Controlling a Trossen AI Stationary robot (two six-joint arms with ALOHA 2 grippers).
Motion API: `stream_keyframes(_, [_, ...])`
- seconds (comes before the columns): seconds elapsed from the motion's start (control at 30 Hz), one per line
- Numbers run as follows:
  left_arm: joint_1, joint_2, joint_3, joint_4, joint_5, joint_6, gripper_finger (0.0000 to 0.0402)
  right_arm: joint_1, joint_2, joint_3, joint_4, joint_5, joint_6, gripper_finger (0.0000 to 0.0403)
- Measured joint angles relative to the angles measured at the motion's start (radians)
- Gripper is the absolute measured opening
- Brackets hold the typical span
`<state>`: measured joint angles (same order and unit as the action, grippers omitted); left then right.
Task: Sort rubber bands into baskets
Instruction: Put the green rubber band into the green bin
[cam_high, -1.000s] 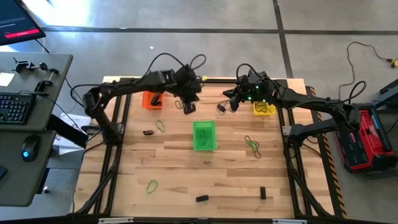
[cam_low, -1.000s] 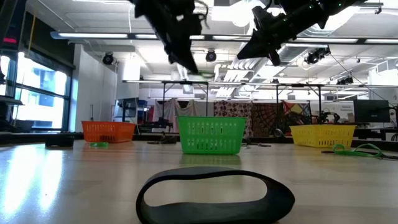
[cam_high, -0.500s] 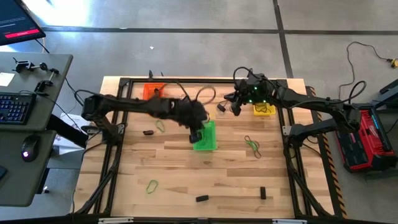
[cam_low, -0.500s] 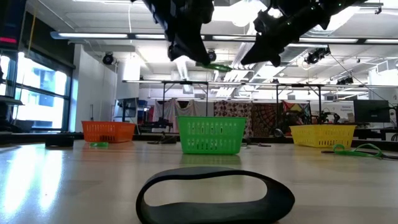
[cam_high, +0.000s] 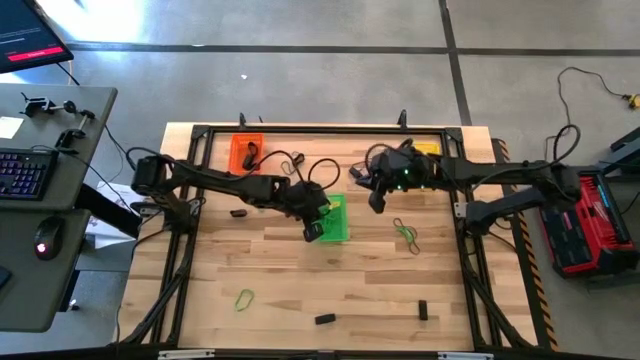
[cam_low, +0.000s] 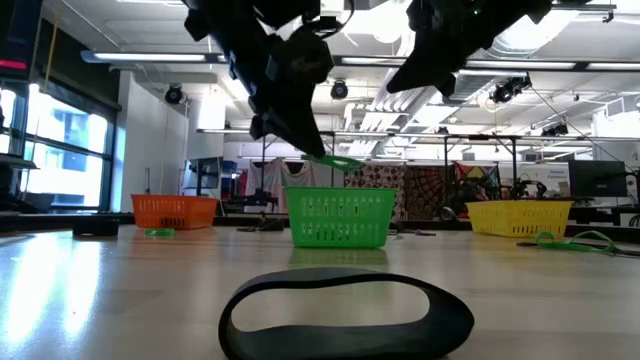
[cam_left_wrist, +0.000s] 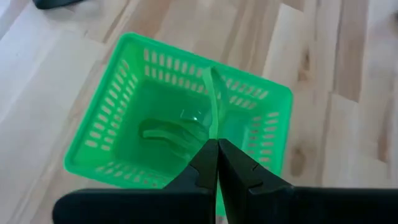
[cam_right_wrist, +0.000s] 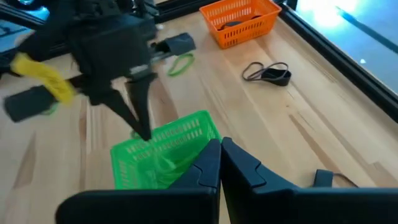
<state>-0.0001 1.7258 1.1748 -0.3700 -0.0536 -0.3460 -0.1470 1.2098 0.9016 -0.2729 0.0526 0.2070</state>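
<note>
While pinching a green rubber band (cam_left_wrist: 214, 99), left gripper (cam_left_wrist: 217, 152) hovers over green basket (cam_left_wrist: 112, 106)

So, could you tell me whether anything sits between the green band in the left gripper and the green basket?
Nothing visible does: the left gripper holds the green band directly above the open green basket.
</note>
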Motion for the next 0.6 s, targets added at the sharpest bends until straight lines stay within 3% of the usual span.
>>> stream_keyframes(0.2, [0.0, 0.032, 0.001, 0.044, 0.022, 0.045, 0.0, 0.082, 0.0, 0.0, 0.0, 0.112, 0.05, 0.0])
stream_keyframes(0.6, [-0.003, 0.104, 0.016, 0.068, 0.024, 0.055, 0.0, 0.092, 0.0, 0.0, -0.001, 0.123, -0.014, 0.0])
